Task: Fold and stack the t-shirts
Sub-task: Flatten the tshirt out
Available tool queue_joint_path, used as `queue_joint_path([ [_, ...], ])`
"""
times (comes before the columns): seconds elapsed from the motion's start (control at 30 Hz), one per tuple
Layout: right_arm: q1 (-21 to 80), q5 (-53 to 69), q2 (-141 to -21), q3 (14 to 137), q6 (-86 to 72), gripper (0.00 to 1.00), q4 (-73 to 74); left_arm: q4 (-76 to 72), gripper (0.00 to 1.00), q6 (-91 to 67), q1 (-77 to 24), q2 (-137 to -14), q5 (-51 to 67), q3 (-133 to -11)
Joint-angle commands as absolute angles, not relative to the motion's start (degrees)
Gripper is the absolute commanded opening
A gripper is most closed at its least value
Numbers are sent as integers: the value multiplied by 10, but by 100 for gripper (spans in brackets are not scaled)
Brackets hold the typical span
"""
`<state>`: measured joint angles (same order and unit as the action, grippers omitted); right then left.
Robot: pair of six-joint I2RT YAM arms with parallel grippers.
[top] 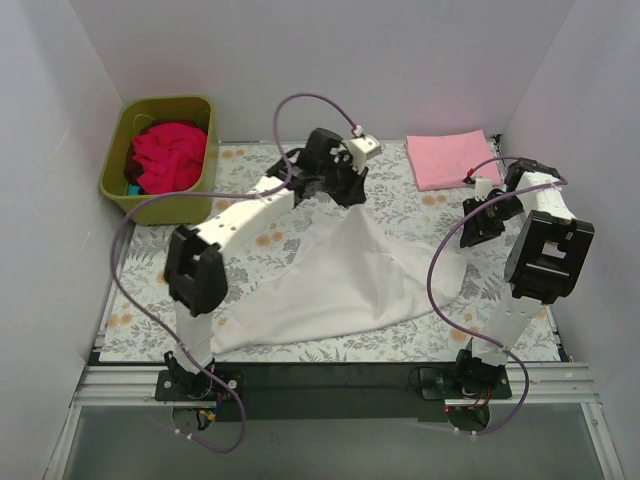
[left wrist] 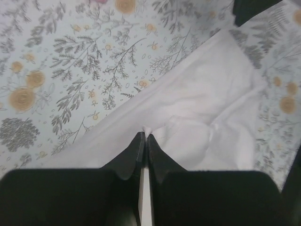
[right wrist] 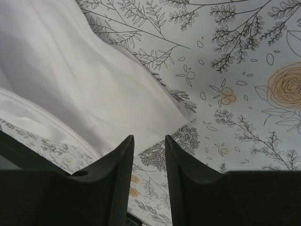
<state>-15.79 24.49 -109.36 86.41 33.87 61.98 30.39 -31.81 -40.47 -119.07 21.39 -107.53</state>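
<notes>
Well off to the left of the white cotton t-shirt point(top: 340, 285), the olive-green plastic tub point(top: 112, 178) is sitting with a heap of crimson red t-shirts point(top: 168, 158) inside it. My left fingers point(left wrist: 143, 141) are pressing together on a small peak of that white shirt, holding it raised at its far edge. The rest is draping down and spreading across the grey-and-orange floral fabric sheet point(top: 130, 300) that is covering the counter point(top: 330, 380). Just off the white shirt's right edge, my right fingers point(top: 474, 228) are hovering a narrow gap apart and gripping nothing. Beyond the white shirt's far right corner, the pale pink t-shirt point(top: 450, 158) is lying folded flat.

I am judging the pinch as the weak spot: only a little cloth is sitting at the very tips, so a firm pull could be tugging it free and dropping the shirt in a crumple. My right fingers are also risking catching the floral sheet along with the hem, since the sheet is lying directly underneath, and that would be dragging everything askew.

I am counting one white shirt, one pink shirt, one tub and one sheet. The red heap is too tangled for me to count.
</notes>
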Motion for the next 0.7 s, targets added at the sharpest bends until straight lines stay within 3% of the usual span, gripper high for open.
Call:
queue_joint_path([
  [0.0, -161, 244, -1077, 870, 352, 39, 629, 343, 0, -329, -352, -1030, 282, -987],
  [0.23, -160, 257, -1063, 880, 373, 41, 632, 397, 0, -287, -211, -884, 243, -837],
  [0.4, -147, 260, -1069, 896, 386, 45, 631, 403, 0, -254, -92, -877, 209, -794],
  [0.67, -91, 303, -1102, 953, 332, 45, 616, 383, 0, -214, -48, -899, 196, -747],
])
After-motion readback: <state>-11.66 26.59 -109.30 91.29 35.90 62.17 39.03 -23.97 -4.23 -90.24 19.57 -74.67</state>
